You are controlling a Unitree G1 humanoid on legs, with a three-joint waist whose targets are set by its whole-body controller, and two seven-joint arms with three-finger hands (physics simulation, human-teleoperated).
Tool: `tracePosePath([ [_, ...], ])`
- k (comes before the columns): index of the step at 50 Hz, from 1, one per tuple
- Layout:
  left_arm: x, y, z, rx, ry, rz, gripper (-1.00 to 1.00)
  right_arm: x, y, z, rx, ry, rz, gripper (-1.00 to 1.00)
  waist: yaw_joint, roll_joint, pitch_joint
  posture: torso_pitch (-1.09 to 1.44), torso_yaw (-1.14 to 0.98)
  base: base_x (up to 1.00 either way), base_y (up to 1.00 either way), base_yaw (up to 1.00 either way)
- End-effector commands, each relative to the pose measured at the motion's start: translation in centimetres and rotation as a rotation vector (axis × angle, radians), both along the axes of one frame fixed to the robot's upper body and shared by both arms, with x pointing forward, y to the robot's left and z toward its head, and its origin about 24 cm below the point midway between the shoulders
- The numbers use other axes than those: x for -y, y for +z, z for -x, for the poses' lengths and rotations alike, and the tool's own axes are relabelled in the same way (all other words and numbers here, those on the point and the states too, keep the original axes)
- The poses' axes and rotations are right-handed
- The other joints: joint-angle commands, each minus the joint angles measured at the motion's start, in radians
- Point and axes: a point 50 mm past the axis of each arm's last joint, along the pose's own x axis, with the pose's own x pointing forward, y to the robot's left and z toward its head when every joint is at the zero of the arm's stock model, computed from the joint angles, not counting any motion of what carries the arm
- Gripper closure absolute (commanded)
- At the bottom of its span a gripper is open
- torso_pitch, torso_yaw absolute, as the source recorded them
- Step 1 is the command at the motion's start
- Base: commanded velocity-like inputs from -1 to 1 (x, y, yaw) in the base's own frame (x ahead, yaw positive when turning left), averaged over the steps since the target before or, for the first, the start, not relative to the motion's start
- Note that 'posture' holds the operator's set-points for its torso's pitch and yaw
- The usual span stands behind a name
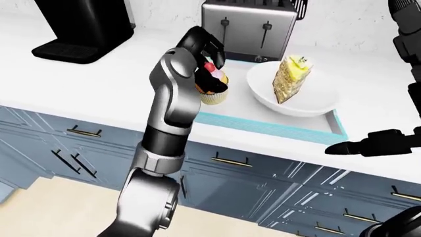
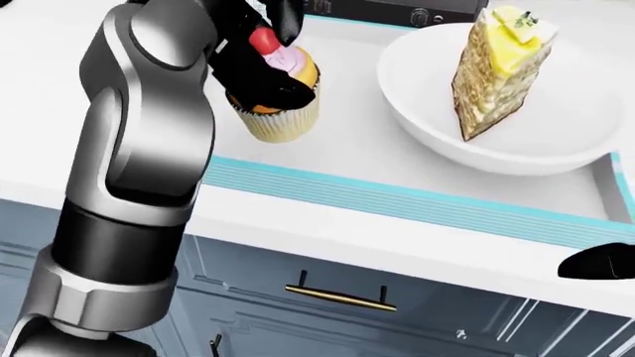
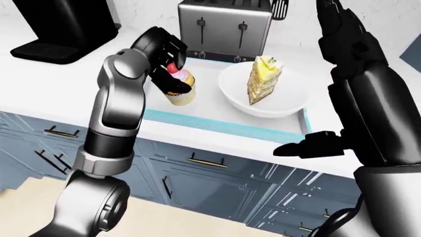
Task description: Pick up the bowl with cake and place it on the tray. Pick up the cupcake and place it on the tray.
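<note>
**Setting the cupcake down on the tray**

Holding the pink-frosted cupcake with the red cherry and pale pleated paper cup (image 2: 281, 93), my left hand (image 2: 260, 67) has its black fingers (image 2: 266, 95) wrapped round the upper part, across the frosting and the golden cake rim. The paper base sits below the fingers and looks to be on the floor of the flat white tray with the striped turquoise rim (image 2: 397, 199), though I cannot tell for certain that it is touching.

To the right of that hand, near but apart, stands the wide white ceramic bowl (image 2: 556, 141) carrying an upright wedge of yellow-iced sponge cake (image 2: 491, 71), already inside the tray.

I judge the cupcake light and soft: the frosting smears and the cake crushes under any squeeze, and the thin paper gives little stiffness. The firmer hold would be low on the pleated cup, not up in the icing. Opening should be slow, so nothing sticks and tips it.

My right hand (image 1: 368, 144) hangs low over the cabinet fronts, well apart from the tray, fingers extended and empty.
</note>
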Motion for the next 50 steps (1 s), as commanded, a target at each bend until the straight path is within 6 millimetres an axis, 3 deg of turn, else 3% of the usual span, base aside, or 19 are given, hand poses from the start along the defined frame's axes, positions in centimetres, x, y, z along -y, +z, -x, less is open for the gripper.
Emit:
tracePosePath([
  [1, 0.2, 1.9, 0.4, 0.094, -0.004, -0.003, 1.0, -0.1, 0.5, 0.4, 0.047, -0.011, 0.015, -1.0, 0.001, -0.003, -0.024, 0.0, 0.0, 0.0, 0.0, 0.0],
  [4, 0.2, 1.7, 0.1, 0.087, -0.002, -0.009, 1.0, -0.1, 0.7, 0.4, 0.049, -0.011, 0.016, -1.0, 0.0, -0.003, -0.026, 0.0, 0.0, 0.0, 0.0, 0.0],
  [6, 0.3, 1.5, 0.0, 0.083, -0.002, -0.016, 0.86, -0.1, 0.7, 0.4, 0.049, -0.011, 0.018, -1.0, -0.001, -0.002, -0.027, 0.0, 0.0, 0.0, 0.0, 0.0],
  [23, 0.7, 0.5, -1.8, 0.058, 0.009, -0.033, 0.97, -0.4, 1.0, 0.5, 0.053, 0.002, 0.023, -1.0, -0.003, 0.002, -0.028, 0.0, 0.0, 0.0, 0.0, 0.0],
  [30, 0.5, -0.8, -3.0, 0.034, 0.024, -0.039, 0.88, -0.6, 1.2, 0.5, 0.056, 0.007, 0.024, -1.0, -0.004, 0.005, -0.031, 0.0, 0.0, 0.0, 0.0, 0.0],
  [33, 0.4, -1.4, -3.1, 0.024, 0.029, -0.039, 0.76, -0.5, 1.2, 0.6, 0.054, 0.005, 0.023, -1.0, -0.004, 0.006, -0.032, 0.0, 0.0, 0.0, 0.0, 0.0],
  [44, 0.3, -1.8, -3.1, 0.016, 0.032, -0.036, 0.65, -0.5, 1.0, 0.5, 0.049, 0.008, 0.02, -1.0, -0.006, 0.009, -0.033, 0.0, 0.0, 0.0, 0.0, 0.0],
  [45, 0.3, -1.8, -3.1, 0.016, 0.031, -0.037, 0.55, -0.5, 0.9, 0.5, 0.049, 0.008, 0.02, -1.0, -0.006, 0.009, -0.033, 0.0, 0.0, 0.0, 0.0, 0.0],
  [48, 0.4, -1.7, -3.1, 0.017, 0.029, -0.04, 0.51, -0.5, 0.8, 0.5, 0.046, 0.009, 0.019, -1.0, -0.006, 0.01, -0.033, 0.0, 0.0, 0.0, 0.0, 0.0],
  [49, 0.4, -1.4, -3.0, 0.021, 0.029, -0.039, 0.35, -0.5, 0.7, 0.5, 0.045, 0.009, 0.019, -1.0, -0.006, 0.01, -0.033, 0.0, 0.0, 0.0, 0.0, 0.0],
  [50, 0.4, -1.3, -3.0, 0.022, 0.029, -0.039, 0.34, -0.5, 0.7, 0.5, 0.045, 0.009, 0.019, -1.0, -0.006, 0.01, -0.033, 0.0, 0.0, 0.0, 0.0, 0.0],
])
